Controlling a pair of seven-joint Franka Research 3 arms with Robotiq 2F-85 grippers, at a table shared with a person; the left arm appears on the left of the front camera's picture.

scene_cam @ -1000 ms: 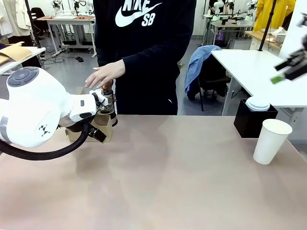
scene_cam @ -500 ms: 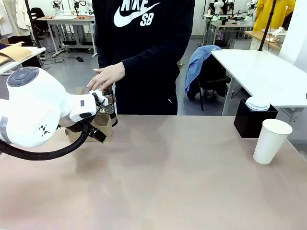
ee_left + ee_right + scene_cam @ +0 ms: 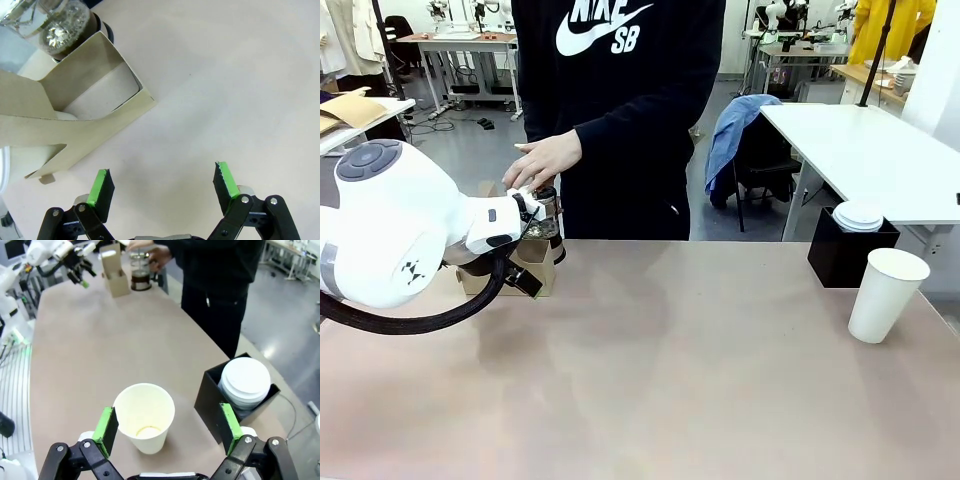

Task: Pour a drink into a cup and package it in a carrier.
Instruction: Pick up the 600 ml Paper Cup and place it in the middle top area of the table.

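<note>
Since a second ago my right hand [image 3: 165, 412] has swung away from its spot over the far white table, and the person's hand [image 3: 545, 160] has come down from a hover to rest on the plunger top of the jug [image 3: 548, 215]. In the last half second nothing has shifted.

My left hand [image 3: 162, 172] hangs low over the bench [image 3: 670, 350], just on my side of the carrier [image 3: 100, 132]. Its green pads stand wide apart over bare bench and grip nothing. The carrier's near corner lies just beyond the pads, and its upright handle panel rises above a cup slot.

The jug stands just beside the carrier, at the corner nearest the person. I cannot tell whether the two touch. The drink [image 3: 140, 284] is a dark band in the lower part of the glass.

The cup [image 3: 886, 295] stands upright on the bench, well apart from the carrier and far off to its right. My right hand hangs above the cup with its pads spread wide. My wrist camera looks at a slant into the open mouth, which sits between and below the two pads, and I can see the pale bottom.

The black box [image 3: 850, 255] is also far to the carrier's right, a little farther back than the cup. It holds a stack of white lids [image 3: 858, 215]
</note>
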